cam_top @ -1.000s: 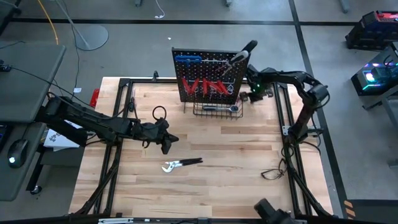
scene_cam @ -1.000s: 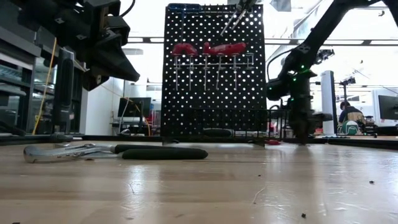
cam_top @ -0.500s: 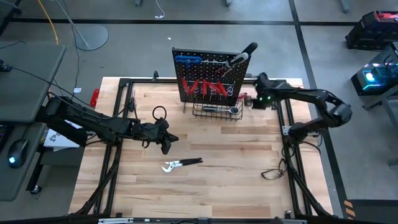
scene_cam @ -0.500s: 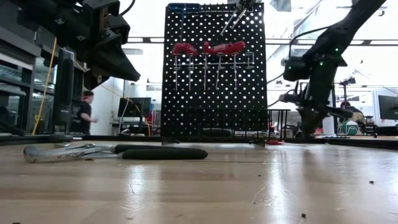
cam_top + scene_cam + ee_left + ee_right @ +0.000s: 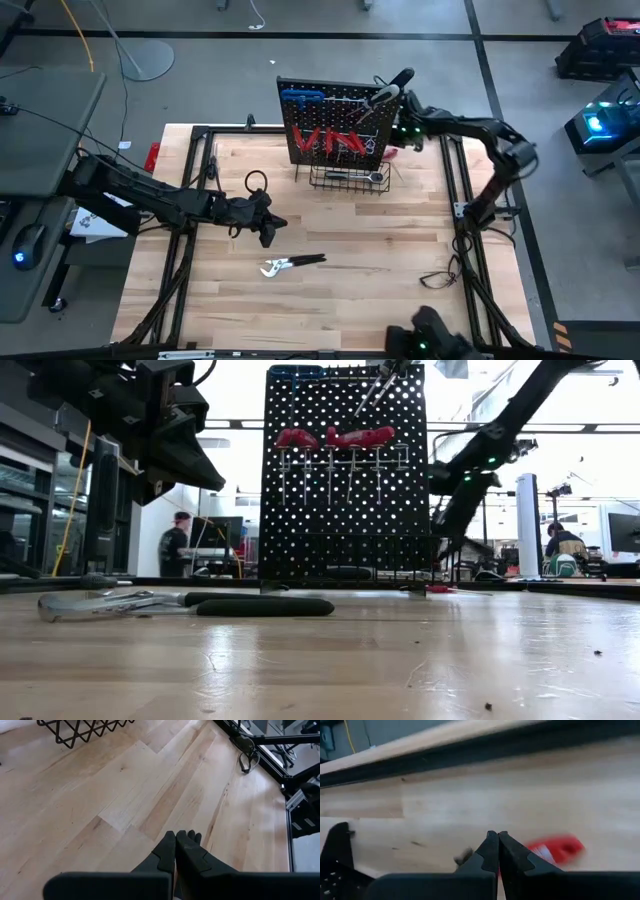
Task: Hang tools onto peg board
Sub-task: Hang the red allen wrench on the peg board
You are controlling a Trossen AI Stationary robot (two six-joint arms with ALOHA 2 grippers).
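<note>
Black peg board (image 5: 335,125), red-handled tools (image 5: 335,437) hanging

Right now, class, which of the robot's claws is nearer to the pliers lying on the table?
Left. The left claw hangs just above the pliers near mid-table; the right claw is far off, beside the peg board at its right edge.

Backlit low view; motion-blurred right wrist view.

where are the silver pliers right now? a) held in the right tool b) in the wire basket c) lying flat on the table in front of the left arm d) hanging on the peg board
c: the silver pliers lie flat on the table, apart from the shut left tool above them.
</note>
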